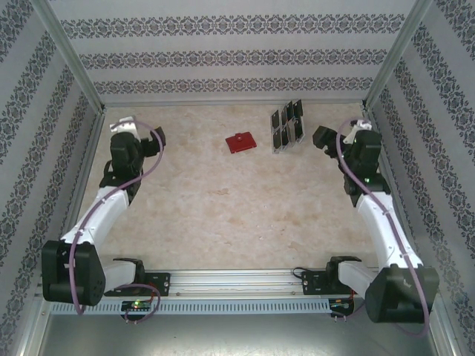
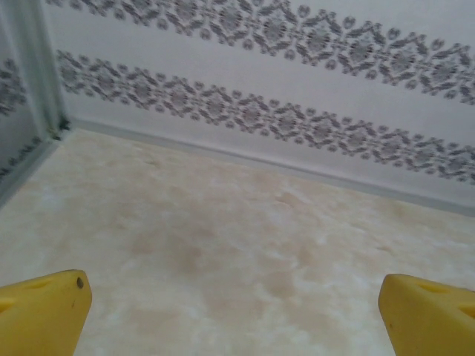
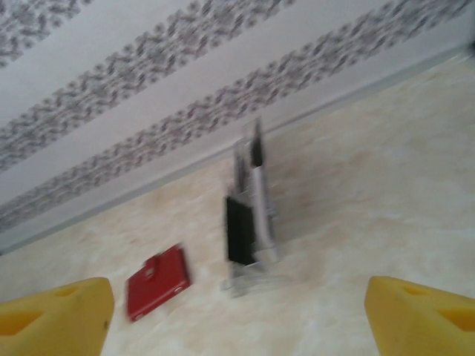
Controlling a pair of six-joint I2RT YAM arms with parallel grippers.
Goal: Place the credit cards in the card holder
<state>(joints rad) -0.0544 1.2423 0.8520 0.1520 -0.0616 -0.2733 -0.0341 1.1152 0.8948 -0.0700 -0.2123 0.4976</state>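
So in the overhead view the card holder [image 1: 240, 142] (the little red wallet) lies flat on the marble-look table [image 1: 223, 215], a bit above the centre of the frame and just left of the clear rack [image 3: 249, 280]. The credit cards [image 1: 288, 132] are all standing upright in that rack, dark rectangles in two rows, in the upper right of centre. None of them touches the wallet; there's a small gap of bare table between wallet and rack.

The left gripper [image 2: 236, 317] sits over in the upper left part of the tabletop, well apart from everything. Its wrist camera has the two yellow fingertips [image 2: 43, 311] at the bottom corners of the frame, spread wide, with nothing but bare table between them and the patterned wall [image 2: 245, 67] beyond.

The right gripper [image 3: 237, 319] is in the upper right of the overhead view, just right of the rack and pointing toward it. Its wrist view is blurry, but the yellow tips sit far apart at the bottom corners, with nothing gripped. The rack with its dark cards is in mid frame, and the red wallet is at lower left, near the left fingertip.
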